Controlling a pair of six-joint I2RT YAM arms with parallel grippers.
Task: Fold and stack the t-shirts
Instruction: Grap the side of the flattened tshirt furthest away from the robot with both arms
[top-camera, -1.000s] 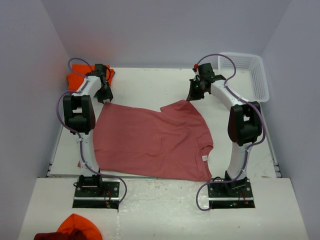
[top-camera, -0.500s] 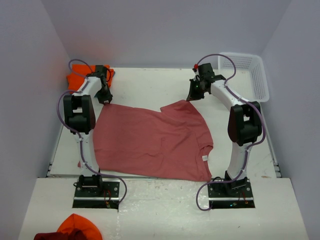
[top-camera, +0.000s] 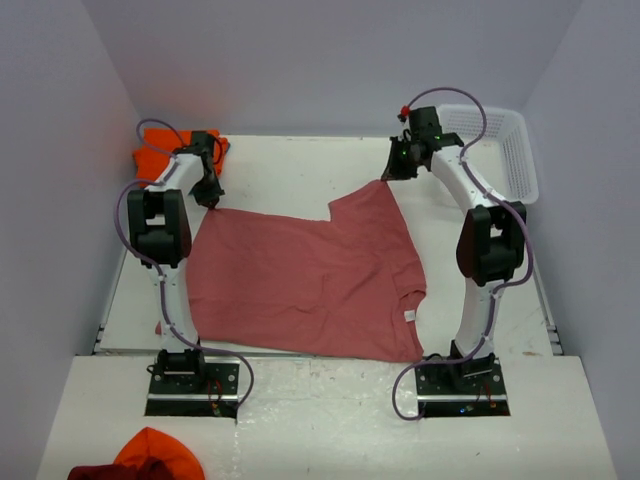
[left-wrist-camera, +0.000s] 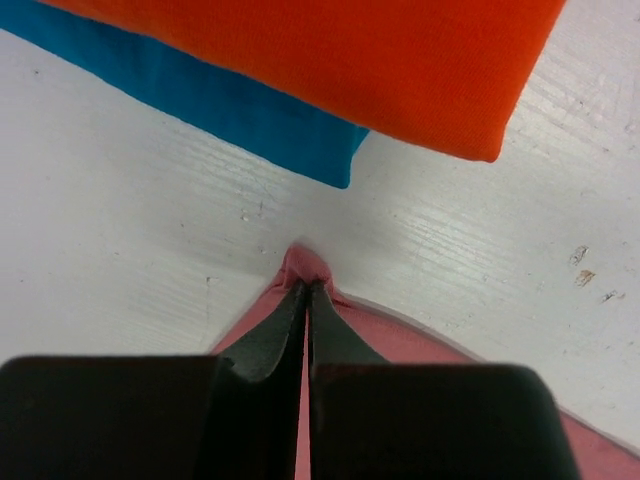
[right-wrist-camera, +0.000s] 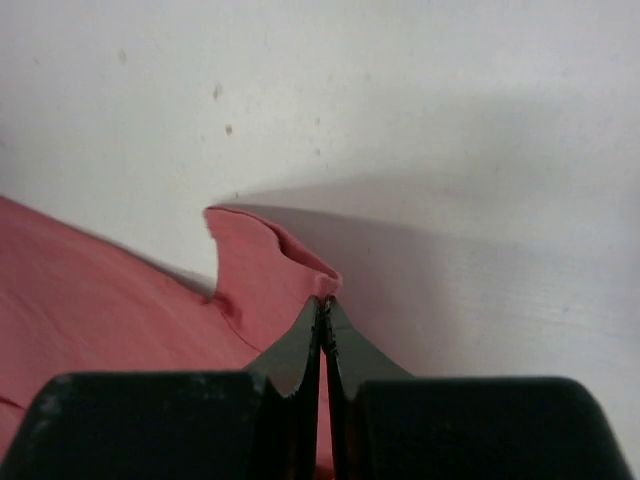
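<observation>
Top external view has the salmon-red t-shirt (top-camera: 300, 285) spread across the middle of the counter (top-camera: 300, 165), its far corners pinched shut in the left hand (top-camera: 211, 200) and right hand (top-camera: 388, 176), so a clean fold likely needs both lifting evenly and drawing that edge toward the counter's near edge.

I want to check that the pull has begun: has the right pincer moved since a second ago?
Yes. The right pincer, shut on the salmon t-shirt, went up in the top view, nearer the white basket, drawing the shirt's corner along.
</observation>
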